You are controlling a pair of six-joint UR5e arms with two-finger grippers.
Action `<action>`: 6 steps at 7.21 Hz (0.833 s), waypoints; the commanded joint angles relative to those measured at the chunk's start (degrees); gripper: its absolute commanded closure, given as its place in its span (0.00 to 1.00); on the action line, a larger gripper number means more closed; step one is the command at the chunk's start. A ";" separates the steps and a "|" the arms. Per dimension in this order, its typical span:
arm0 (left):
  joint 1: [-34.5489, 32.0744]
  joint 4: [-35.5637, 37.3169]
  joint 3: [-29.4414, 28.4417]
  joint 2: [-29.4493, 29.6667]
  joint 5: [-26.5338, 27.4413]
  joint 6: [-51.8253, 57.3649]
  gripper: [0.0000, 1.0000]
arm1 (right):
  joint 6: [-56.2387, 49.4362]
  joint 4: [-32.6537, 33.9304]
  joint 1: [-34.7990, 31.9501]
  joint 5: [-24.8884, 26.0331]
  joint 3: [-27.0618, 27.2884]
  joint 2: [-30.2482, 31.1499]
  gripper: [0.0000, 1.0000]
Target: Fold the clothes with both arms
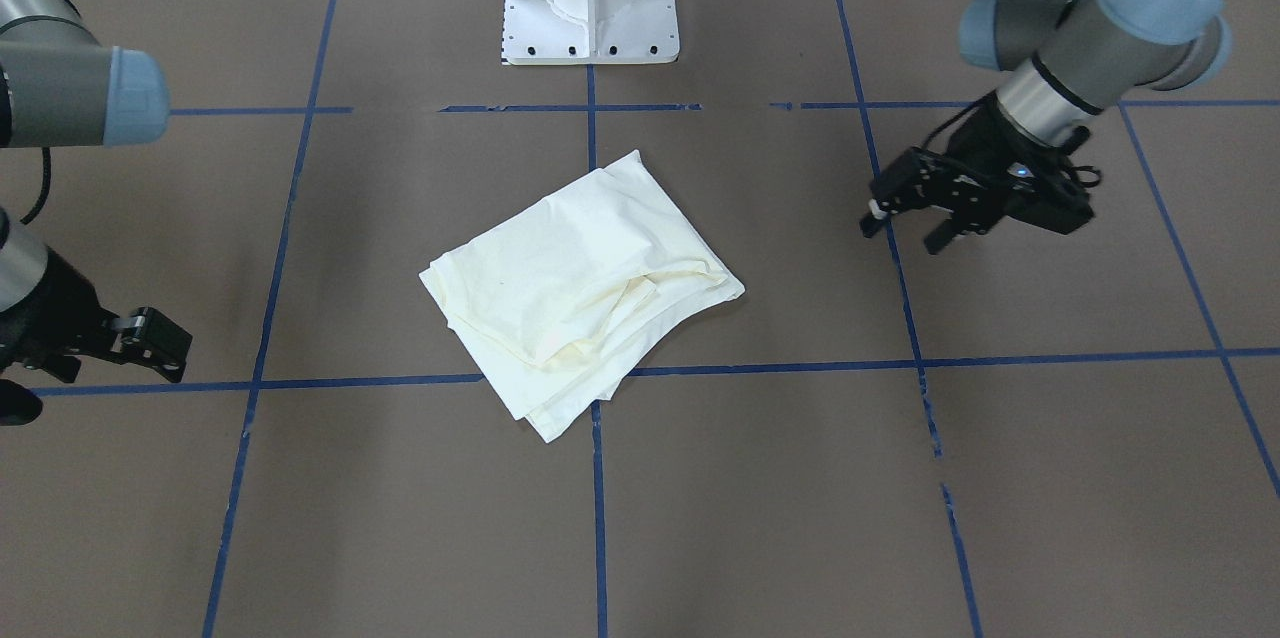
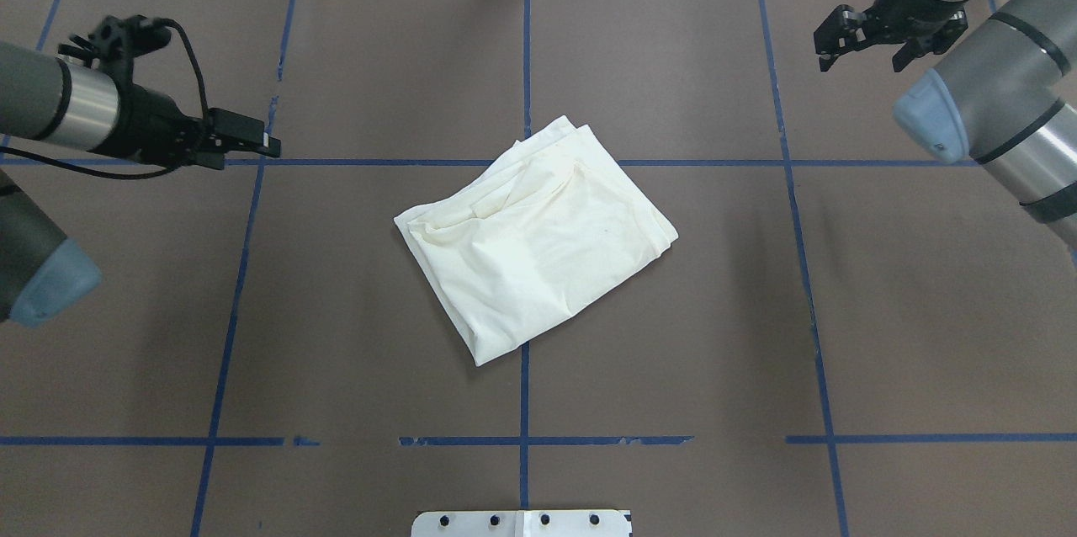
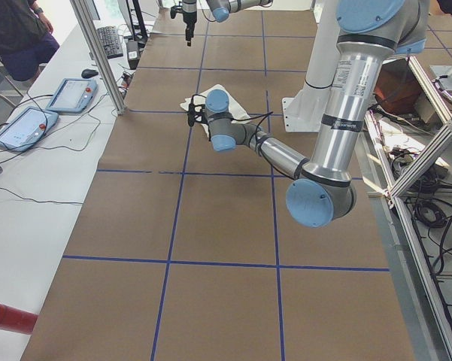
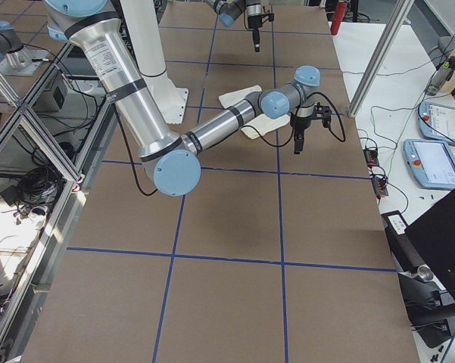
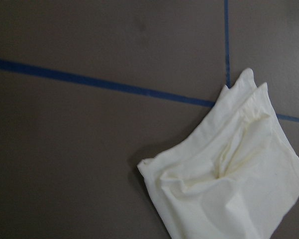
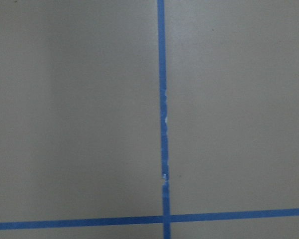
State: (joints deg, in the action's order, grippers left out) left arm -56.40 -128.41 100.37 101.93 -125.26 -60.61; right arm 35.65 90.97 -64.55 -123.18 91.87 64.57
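The cream T-shirt lies folded into a compact, roughly four-sided bundle at the centre of the brown bench. It is set diagonally to the grid of blue tape lines and covers one of the crossings. Stacked fabric edges and a soft crease show along the side facing 10 o'clock in the overhead view. The left gripper is positioned at 10 o'clock from the shirt in that view, well apart from it. Its fingers are spread and hold nothing. The right gripper is positioned at 2 o'clock from the shirt, also well apart, with its fingers spread wide and empty. Both grippers appear to hang above the bench rather than touch it. The left wrist view shows the shirt at 4 o'clock in its field. The right wrist view shows only bench surface and a tape crossing. The white pedestal base sits at the 6 o'clock edge of the overhead view
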 commanded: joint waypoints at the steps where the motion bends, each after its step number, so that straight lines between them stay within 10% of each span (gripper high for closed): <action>1: -15.16 16.45 -0.79 -0.94 0.28 27.79 0.00 | -13.53 0.18 -6.17 0.05 -0.03 5.89 0.00; 6: -29.97 27.96 -2.47 -9.25 2.75 67.03 0.00 | -33.94 0.53 -17.69 -7.22 -0.03 19.86 0.00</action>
State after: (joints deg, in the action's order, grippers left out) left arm -83.56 -100.28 97.73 96.89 -121.42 -2.36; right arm 5.94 91.60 -79.52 -127.51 91.63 80.90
